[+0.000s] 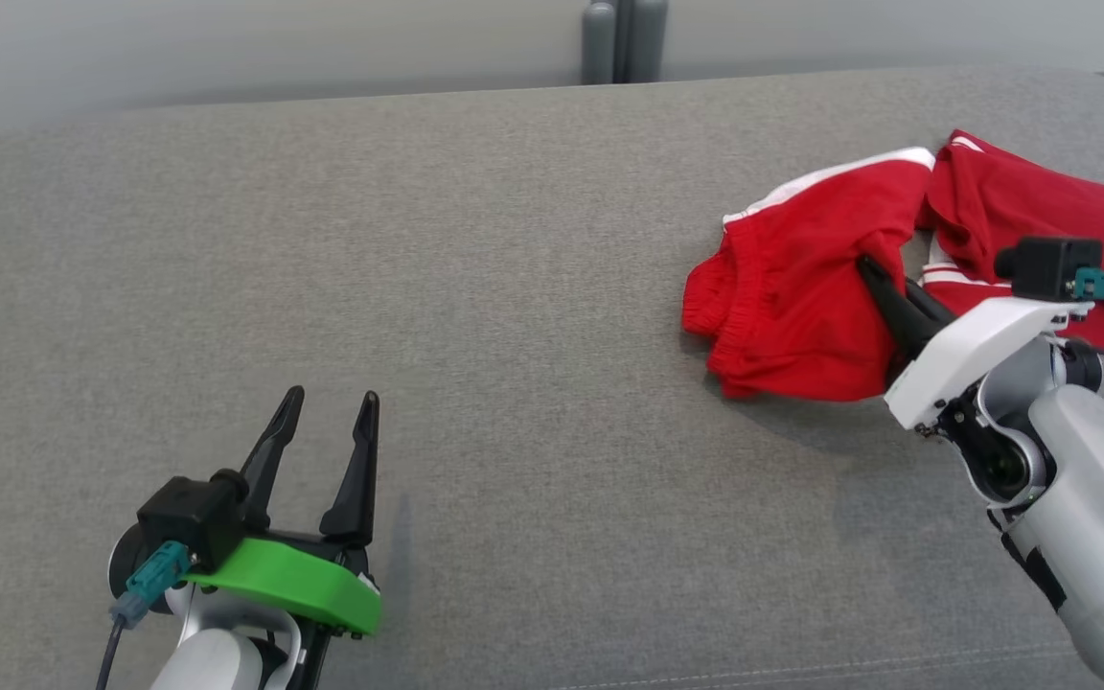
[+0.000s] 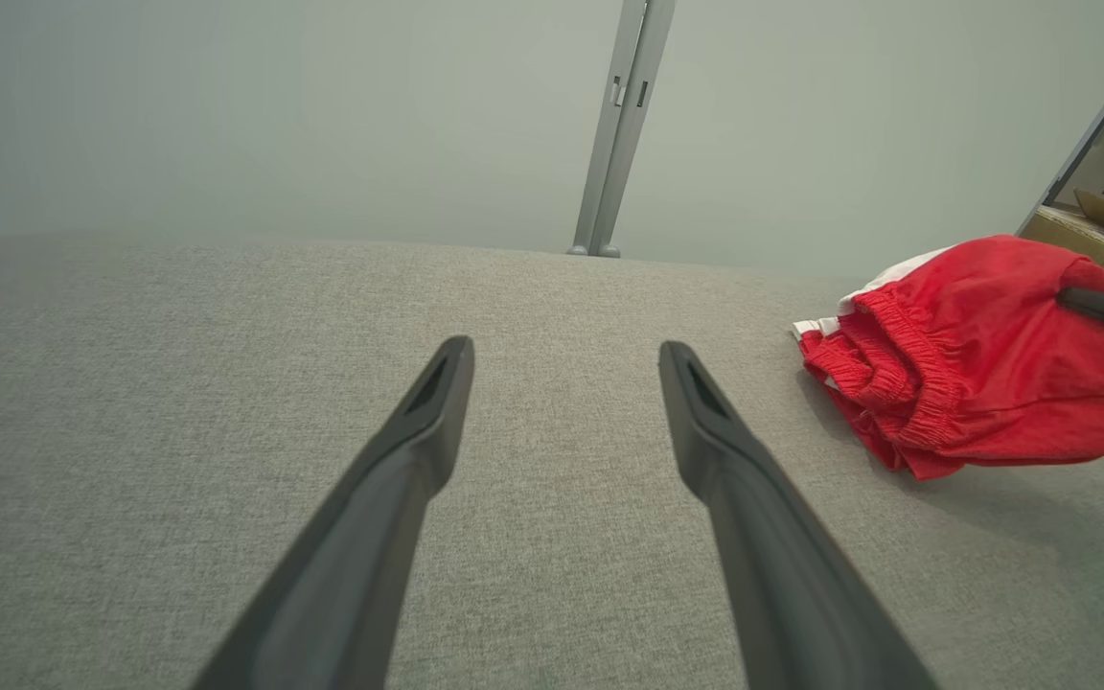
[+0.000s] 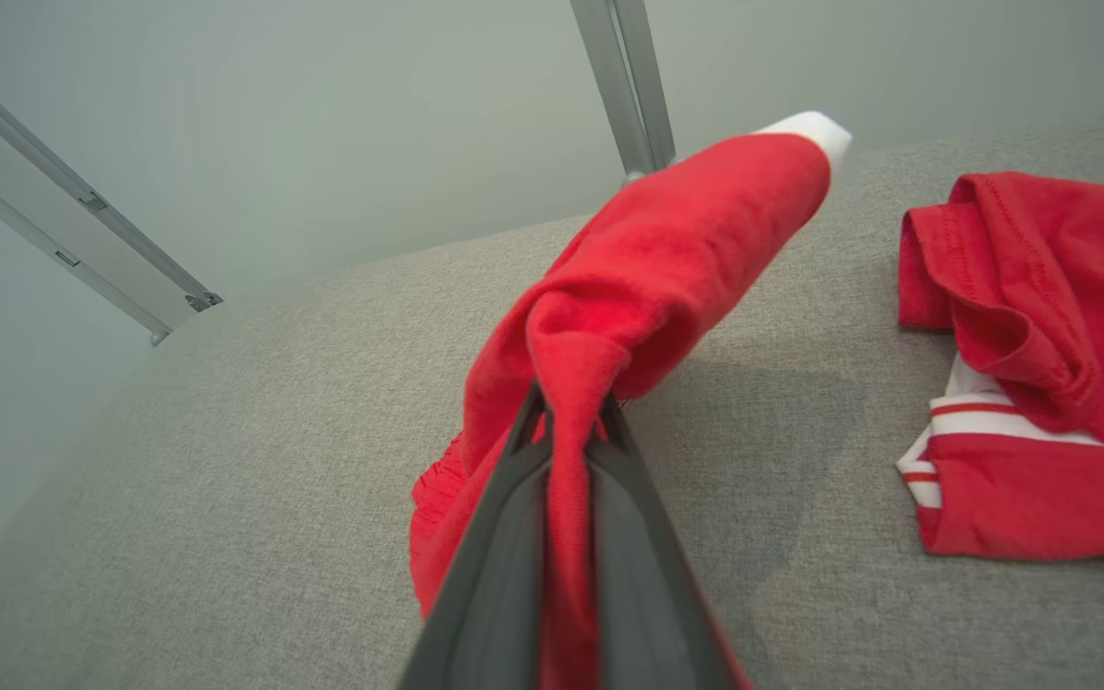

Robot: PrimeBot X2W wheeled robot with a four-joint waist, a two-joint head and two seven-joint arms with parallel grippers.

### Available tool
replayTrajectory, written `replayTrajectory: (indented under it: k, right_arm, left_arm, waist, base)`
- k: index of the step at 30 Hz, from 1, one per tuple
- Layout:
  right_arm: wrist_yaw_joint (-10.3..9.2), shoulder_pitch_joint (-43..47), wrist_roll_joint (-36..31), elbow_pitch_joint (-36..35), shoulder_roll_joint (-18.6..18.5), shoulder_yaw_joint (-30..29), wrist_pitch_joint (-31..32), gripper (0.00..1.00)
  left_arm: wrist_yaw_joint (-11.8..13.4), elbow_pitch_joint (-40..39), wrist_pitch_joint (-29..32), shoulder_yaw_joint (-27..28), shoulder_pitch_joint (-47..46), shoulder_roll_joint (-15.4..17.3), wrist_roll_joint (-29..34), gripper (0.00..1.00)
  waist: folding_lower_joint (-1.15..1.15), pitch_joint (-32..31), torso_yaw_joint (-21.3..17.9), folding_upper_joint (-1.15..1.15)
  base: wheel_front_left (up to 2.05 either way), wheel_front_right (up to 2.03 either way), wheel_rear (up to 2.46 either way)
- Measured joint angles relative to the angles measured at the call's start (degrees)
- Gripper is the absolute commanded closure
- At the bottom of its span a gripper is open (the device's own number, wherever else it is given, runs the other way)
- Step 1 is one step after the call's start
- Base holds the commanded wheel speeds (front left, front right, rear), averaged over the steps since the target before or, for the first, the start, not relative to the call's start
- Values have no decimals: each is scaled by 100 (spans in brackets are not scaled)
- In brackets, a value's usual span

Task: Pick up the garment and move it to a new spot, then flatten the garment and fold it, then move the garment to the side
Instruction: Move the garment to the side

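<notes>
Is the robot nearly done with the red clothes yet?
Just started. Done: the right gripper is shut on the red garment. In hand: lifting it, a fold raised off the grey cushion. Still to do: moving it, flattening, folding, setting aside. The left gripper hovers open, empty.

Right fingers (image 1: 887,302): tips under red garment (image 1: 792,287) fold; other red cloth (image 1: 1022,206) past view's edge

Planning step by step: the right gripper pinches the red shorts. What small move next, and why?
Probably carry the red shorts leftward to the bare grey cushion: the right gripper is shut on a bunched fold, the cloth partly raised, and another red garment lies close beside it.
</notes>
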Motion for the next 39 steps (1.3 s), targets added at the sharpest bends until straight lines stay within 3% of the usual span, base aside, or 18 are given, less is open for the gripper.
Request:
replayTrajectory:
  k: [7,17,24,34,39]
  right_arm:
    - [107,-599,0,-86,-519,2,381,100]
    - [165,-1229,236,-196,-1240,-265,801,100]
    - [181,-1626,413,-413,-1350,-269,879,100]
    - [181,-2302,549,-857,-1326,264,924,100]
    - [181,-2304,603,-776,-1608,396,1080,100]
  left_arm:
    - [0,-205,164,-78,-89,11,86,0]
    - [0,-325,277,-112,-353,25,169,0]
    - [0,-409,285,-103,-597,34,187,0]
    - [-49,-248,276,-67,-758,20,188,0]
    - [-42,-249,276,-29,-760,24,188,0]
  waist:
    - [0,244,-407,0]
    - [0,900,-503,0]
    - [0,1271,-475,0]
    - [0,1488,-295,0]
    - [0,1532,-290,0]
  base:
    - [0,0,0]
    - [0,0,0]
    - [0,0,0]
    - [0,0,0]
    - [0,0,0]
